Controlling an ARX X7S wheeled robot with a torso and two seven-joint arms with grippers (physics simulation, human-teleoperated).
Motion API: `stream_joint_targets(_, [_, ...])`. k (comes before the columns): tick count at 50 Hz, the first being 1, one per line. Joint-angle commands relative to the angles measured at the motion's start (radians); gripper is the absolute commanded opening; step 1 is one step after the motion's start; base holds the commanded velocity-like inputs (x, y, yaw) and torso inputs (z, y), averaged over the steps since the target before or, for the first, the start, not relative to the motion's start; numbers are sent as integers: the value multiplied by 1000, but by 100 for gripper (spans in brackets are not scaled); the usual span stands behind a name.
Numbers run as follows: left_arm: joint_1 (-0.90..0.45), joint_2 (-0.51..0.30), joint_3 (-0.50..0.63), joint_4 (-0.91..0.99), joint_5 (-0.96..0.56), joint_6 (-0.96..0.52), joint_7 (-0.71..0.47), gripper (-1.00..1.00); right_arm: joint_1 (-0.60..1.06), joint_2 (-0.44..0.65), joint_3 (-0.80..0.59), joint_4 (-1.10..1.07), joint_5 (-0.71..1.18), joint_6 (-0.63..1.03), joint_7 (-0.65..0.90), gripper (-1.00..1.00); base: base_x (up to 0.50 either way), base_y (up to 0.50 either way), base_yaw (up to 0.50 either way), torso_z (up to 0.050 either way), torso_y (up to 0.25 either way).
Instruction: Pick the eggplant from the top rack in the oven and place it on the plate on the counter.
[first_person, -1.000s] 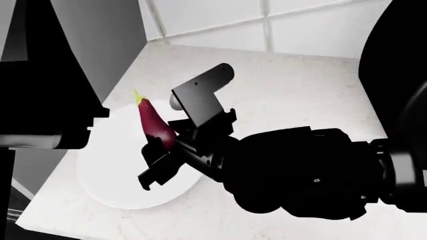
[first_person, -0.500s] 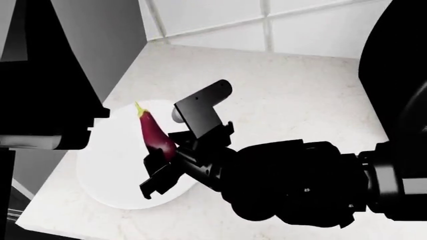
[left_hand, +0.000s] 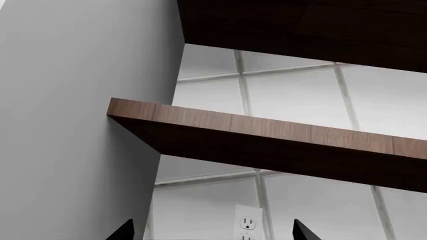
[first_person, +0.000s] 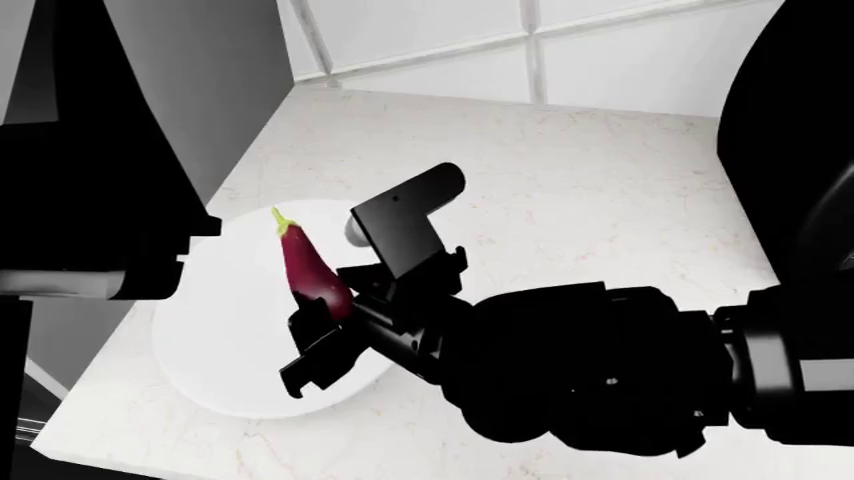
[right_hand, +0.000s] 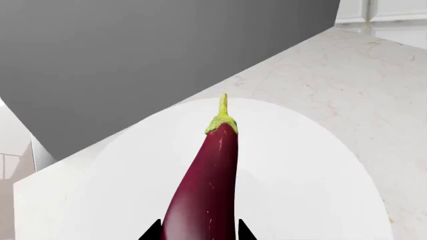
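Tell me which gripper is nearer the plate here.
Right. The right gripper is over the plate, shut on the eggplant. The left gripper points up at a wooden shelf and wall outlet, away from the plate.

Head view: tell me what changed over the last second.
The right hand, shut on the eggplant, came down over the plate, bringing the eggplant lower; most of that drop came in the first half second, with hardly any shift since. The grip held, nothing was released. The plate, the counter and the left arm stayed put.
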Motion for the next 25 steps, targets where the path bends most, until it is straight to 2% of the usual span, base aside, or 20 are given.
stream_joint_targets(1, [-1,0,-1,2,0,-1,-3,100,1,1,11,5,-10,12,5,100,0,0,0,0,0])
stream_joint_targets(25, [12,3,-4,0,7,0,-3,100,7,4,31,-4,-4,18,-3,100,0,0,0,0,0])
